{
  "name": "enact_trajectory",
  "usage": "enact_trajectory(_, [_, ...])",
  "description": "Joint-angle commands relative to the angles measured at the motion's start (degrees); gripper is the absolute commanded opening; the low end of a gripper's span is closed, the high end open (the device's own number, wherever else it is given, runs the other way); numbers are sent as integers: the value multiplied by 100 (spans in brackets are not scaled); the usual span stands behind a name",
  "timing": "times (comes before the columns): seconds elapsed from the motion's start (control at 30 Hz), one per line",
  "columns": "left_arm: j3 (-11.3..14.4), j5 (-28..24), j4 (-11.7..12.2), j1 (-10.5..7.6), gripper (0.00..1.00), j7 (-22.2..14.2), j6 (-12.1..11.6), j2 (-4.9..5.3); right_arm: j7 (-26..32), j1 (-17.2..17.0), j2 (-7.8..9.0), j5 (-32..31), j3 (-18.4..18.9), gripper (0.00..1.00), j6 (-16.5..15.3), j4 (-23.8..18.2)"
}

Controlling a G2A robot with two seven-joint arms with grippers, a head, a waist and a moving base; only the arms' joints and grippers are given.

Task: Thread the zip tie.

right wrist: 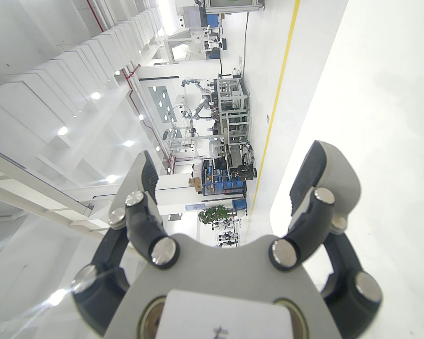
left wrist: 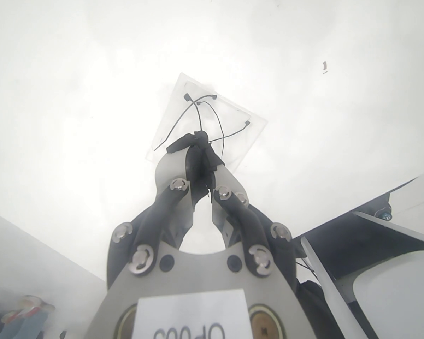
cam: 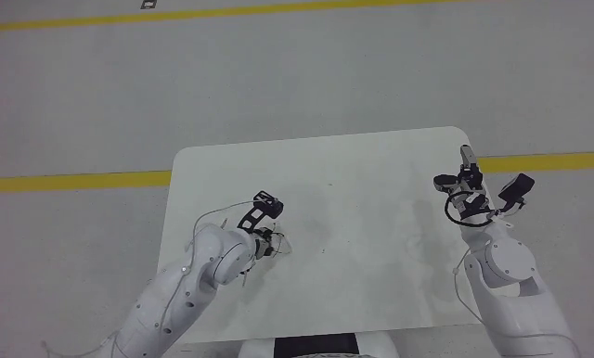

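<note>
Nearest to the robot, the left claw (left wrist: pixel 198 142) is low over the near left part of the white tabletop (cam: pixel 371 182). Its two fingers are closed, and the black pads (left wrist: pixel 176 144) meet at the place where several thin black zip ties (left wrist: pixel 200 118) cross each other. It seems to pinch them at this crossing, but I cannot tell how many of them are between the pads.

The zip ties lie on a small clear sheet (left wrist: pixel 243 135), which is flat on the tabletop just beyond the fingertips. They spread out from the crossing like a fan. Four small square heads point away from the claw, and the thin tails come toward it.

Farther away, at the right edge of the tabletop, the right claw (right wrist: pixel 231 153) is in the air, well apart from the zip ties. Its fingers are wide open and nothing is between them.

Beyond the tabletop there is a pale floor with a yellow line (cam: pixel 83 182) across it.
</note>
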Motion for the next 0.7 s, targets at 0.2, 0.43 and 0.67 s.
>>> enact_trajectory(0.2, [-100,-106,-100,91,0,63,-132,31,0,0,0,0,0,100,0,0])
enact_trajectory(0.43, [-100,-106,-100,91,0,63,-132,31,0,0,0,0,0,100,0,0])
enact_trajectory(0.67, [-100,-106,-100,91,0,63,-132,31,0,0,0,0,0,100,0,0])
